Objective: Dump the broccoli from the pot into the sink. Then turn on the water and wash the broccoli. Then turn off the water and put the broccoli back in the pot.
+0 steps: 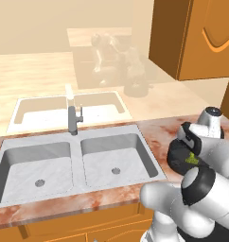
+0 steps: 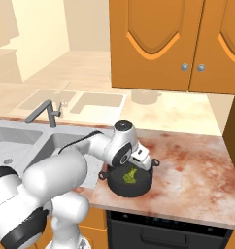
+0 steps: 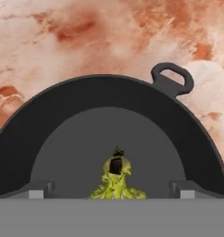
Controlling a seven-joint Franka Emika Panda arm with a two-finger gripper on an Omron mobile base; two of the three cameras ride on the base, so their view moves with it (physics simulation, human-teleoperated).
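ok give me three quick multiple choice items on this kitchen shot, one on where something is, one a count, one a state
1. Where is the broccoli?
A. in the left sink basin
B. inside the pot
C. on the bare counter

2. How many basins does the grey sink have?
A. one
B. two
C. three

3. Is water running from the faucet?
A. yes, into the left basin
B. yes, into the right basin
C. no

Answers:
1. B, the right base view and hand view show the yellow-green floret on the black pot's floor.
2. B, the left base view shows two basins side by side, each with a round drain.
3. C, no blue stream falls from the spout and both basins look dry.
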